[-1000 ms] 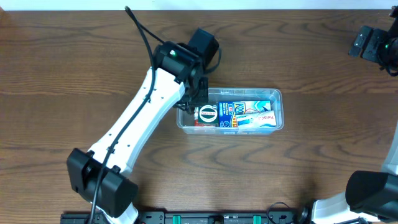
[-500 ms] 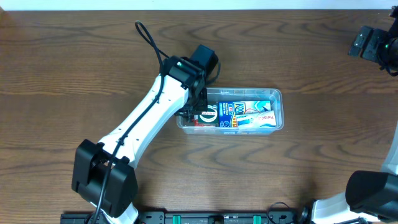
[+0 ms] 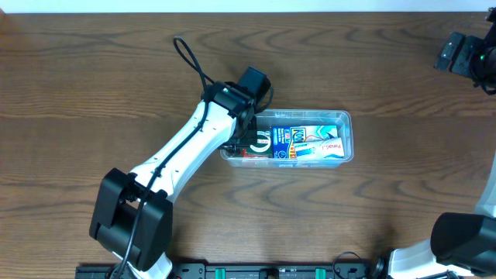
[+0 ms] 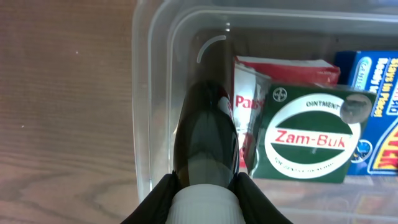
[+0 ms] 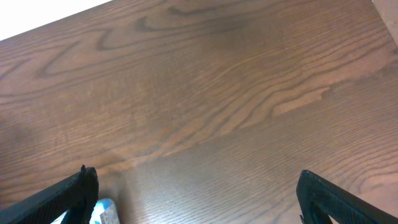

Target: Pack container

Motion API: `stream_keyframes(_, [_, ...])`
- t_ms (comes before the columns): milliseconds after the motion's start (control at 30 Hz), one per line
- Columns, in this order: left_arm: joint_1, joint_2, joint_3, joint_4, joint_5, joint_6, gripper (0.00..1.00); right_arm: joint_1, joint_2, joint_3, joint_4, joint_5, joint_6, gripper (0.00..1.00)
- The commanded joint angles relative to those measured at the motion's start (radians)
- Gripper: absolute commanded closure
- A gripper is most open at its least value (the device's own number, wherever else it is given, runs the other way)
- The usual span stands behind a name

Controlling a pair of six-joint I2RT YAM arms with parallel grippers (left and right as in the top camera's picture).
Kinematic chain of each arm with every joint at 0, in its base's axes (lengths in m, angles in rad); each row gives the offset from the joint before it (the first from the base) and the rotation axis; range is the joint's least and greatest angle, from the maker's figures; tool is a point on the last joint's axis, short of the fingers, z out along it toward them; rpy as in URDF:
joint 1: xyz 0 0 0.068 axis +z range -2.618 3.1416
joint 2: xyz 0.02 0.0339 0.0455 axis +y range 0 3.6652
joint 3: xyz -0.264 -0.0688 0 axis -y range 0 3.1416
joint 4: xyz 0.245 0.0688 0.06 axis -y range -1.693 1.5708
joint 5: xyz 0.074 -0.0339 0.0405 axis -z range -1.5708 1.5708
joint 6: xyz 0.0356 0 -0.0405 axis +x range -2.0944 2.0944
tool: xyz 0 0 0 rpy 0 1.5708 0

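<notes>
The clear plastic container (image 3: 310, 113) sits mid-table; its left wall shows in the left wrist view (image 4: 149, 74). My left gripper (image 3: 242, 132) is over its left end, shut (image 4: 204, 186) on a dark bottle (image 4: 205, 143) with a white ribbed cap. The bottle points down into the container beside a red-and-white packet (image 4: 249, 93) and a green Zam-Buk box (image 4: 311, 134). A blue box (image 3: 291, 139) and a white tube (image 3: 325, 147) fill the rest. My right gripper (image 3: 465, 54) is far off at the back right, open (image 5: 196, 193) and empty.
Brown wood table all around the container. A black cable (image 3: 190, 62) loops from the left arm behind the container. A small blue-and-white item (image 5: 102, 211) shows at the bottom left of the right wrist view.
My left arm has moved down toward the container's left end, with the bottle still held. The right arm has not moved.
</notes>
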Motion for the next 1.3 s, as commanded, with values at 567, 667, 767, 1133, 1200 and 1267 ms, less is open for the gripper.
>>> stream_keyframes(567, [-0.001,-0.005,-0.049,0.071,-0.042,-0.008,0.39,-0.001,-0.009,0.009,-0.001,0.006,0.012,0.01])
stream_keyframes(667, [0.004,-0.005,-0.035,0.078,-0.041,0.015,0.39,-0.001,-0.009,0.009,-0.001,0.006,0.013,0.01])
stream_keyframes(767, [0.007,-0.014,0.012,0.048,-0.041,0.018,0.39,-0.001,-0.009,0.009,-0.001,0.006,0.012,0.01])
stream_keyframes(1133, [0.007,-0.199,0.452,-0.285,-0.042,0.202,0.29,-0.001,-0.009,0.009,-0.001,0.006,0.012,0.01])
stream_keyframes(1200, [0.007,-0.258,0.558,-0.342,-0.042,0.217,0.22,-0.001,-0.009,0.009,-0.001,0.006,0.012,0.01])
stream_keyframes(1267, [0.007,-0.325,0.637,-0.364,-0.041,0.217,0.02,-0.001,-0.009,0.009,-0.001,0.006,0.012,0.01])
